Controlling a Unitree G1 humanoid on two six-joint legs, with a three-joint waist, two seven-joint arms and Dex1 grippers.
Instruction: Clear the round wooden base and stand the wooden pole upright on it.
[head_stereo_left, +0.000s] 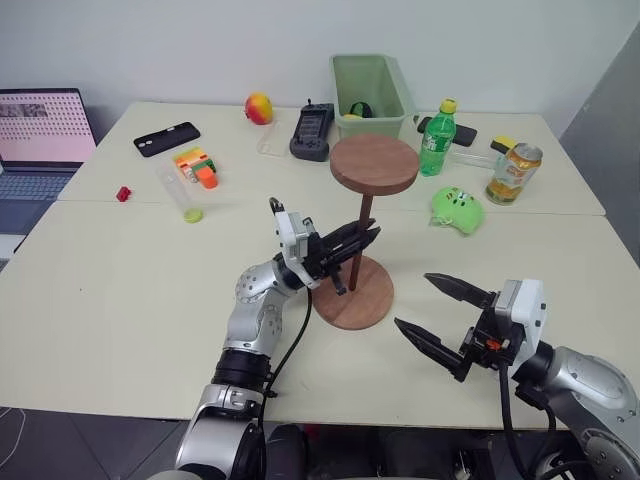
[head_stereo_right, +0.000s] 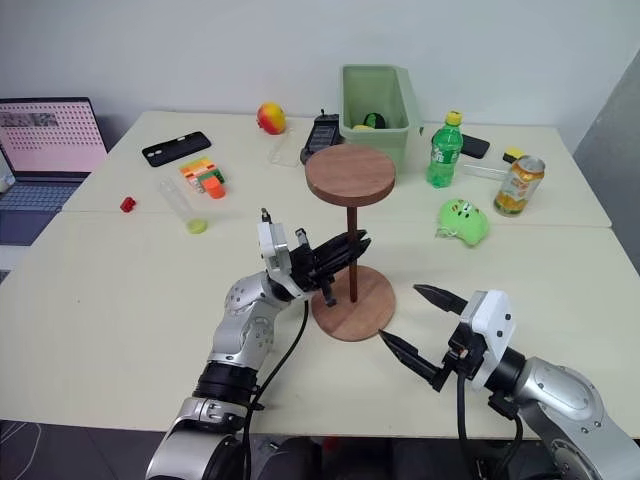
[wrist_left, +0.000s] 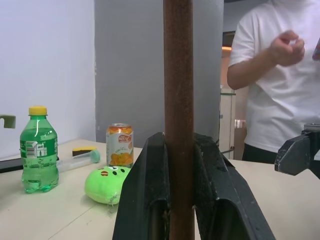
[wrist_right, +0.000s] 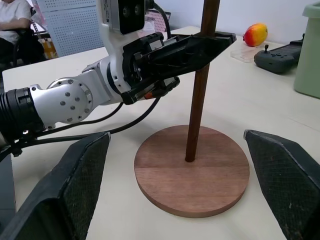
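**Pole upright in the base, left jaws clamped on its shaft**

The long thin dark-brown wooden pole (head_stereo_left: 364, 232) stands vertical, its long axis straight up from the worktop (head_stereo_left: 120, 300). Its lower end sits at the centre hole of the flat reddish-brown round wooden base (head_stereo_left: 368, 300), and its fixed round disc is at the top, lying level like a cap. The base lies flat on the pale worktop near its middle. The left gripper (head_stereo_left: 362, 243) reaches in from about 9 o'clock of the pole, its jaws closed on the shaft partway up. The right gripper (head_stereo_left: 432, 305) hovers off the base at about 4 o'clock, jaws spread wide and holding nothing. A green plastic bottle (head_stereo_left: 437, 139) stands at about 1 o'clock, well apart.
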